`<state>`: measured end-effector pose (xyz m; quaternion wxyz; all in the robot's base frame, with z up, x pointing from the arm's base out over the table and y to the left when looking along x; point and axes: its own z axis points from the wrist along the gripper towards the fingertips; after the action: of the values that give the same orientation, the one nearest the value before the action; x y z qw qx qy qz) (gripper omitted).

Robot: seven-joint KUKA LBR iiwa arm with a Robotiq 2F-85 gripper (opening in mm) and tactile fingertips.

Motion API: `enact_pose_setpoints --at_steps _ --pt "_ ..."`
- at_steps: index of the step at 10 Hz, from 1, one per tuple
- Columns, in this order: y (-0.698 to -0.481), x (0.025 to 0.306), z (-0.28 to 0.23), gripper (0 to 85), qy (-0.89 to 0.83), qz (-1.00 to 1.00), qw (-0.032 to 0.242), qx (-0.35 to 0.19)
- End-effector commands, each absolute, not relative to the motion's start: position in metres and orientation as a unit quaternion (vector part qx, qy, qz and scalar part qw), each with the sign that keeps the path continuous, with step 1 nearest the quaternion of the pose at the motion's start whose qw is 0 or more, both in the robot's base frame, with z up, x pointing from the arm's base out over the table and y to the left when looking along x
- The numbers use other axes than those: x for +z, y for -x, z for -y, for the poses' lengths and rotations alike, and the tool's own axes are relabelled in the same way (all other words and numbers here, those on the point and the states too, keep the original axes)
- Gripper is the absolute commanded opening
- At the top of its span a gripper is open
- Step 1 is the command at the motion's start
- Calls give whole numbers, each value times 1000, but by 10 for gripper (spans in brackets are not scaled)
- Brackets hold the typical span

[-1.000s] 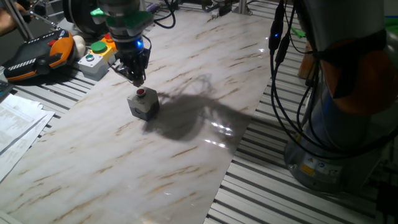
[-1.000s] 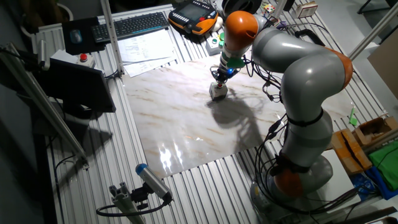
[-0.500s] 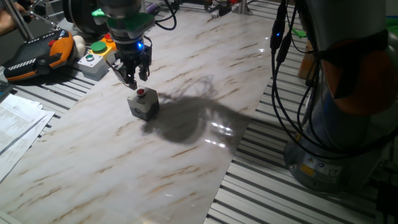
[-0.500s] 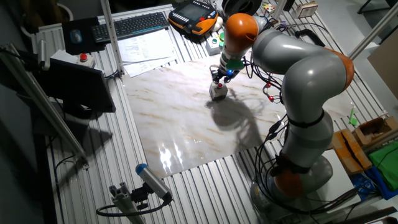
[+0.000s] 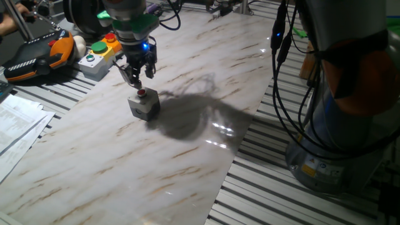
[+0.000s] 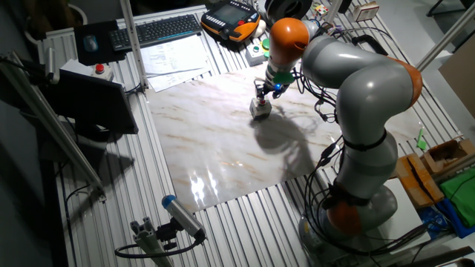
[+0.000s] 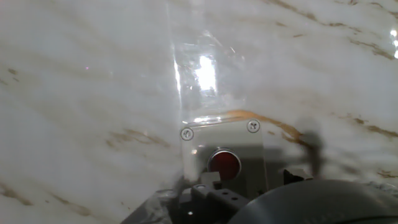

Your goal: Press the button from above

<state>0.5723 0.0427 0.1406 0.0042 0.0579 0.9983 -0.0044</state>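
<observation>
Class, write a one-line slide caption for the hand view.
Hand camera looks down on the red button in its grey box, which sits on the marbled tabletop.

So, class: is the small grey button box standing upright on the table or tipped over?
Upright. The grey box sits flat on the marble tabletop with its red button facing up; the hand view shows the button on its top face.

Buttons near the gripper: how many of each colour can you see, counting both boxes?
Red: 2, the button on the grey box under the gripper, and the red one on the yellow-grey box
Green: 2, a big one and a small one on that box
Total: 4
</observation>
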Motion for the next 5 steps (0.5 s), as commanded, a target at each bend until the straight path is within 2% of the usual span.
enact_pose_setpoints --at_steps 1,3,5 --pt "-572 139 -41 553 -60 -998 1 -8" --pt "-571 137 -38 557 -61 -998 -7 -15" --pt "-570 133 -36 557 -71 -997 -26 -19"
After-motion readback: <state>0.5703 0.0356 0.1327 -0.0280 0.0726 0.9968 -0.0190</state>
